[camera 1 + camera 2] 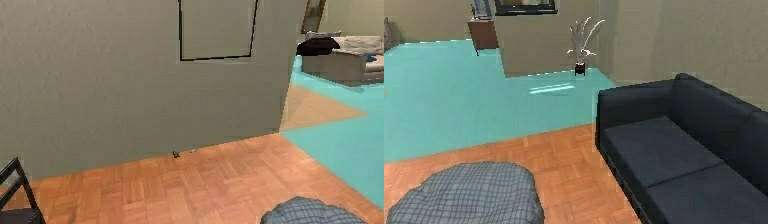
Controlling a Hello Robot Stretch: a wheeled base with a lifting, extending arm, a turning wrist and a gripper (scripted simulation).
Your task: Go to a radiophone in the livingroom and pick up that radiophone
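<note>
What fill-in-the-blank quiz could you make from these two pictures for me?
The sofa stands on the arm side view's ____ side.
The plant grows from a dark ____.
The checked cushion lies on the ____ floor.
Missing words: right; pot; wood.

Dark navy sofa (684,140) near right, on parquet floor (569,160). Grey checked pouf (479,195) (maybe a beanbag) near left. Teal carpet (474,95) beyond. Far centre: black vase (581,68) w/ pale twigs by wall. Brown cabinet (484,35) far left.
</note>
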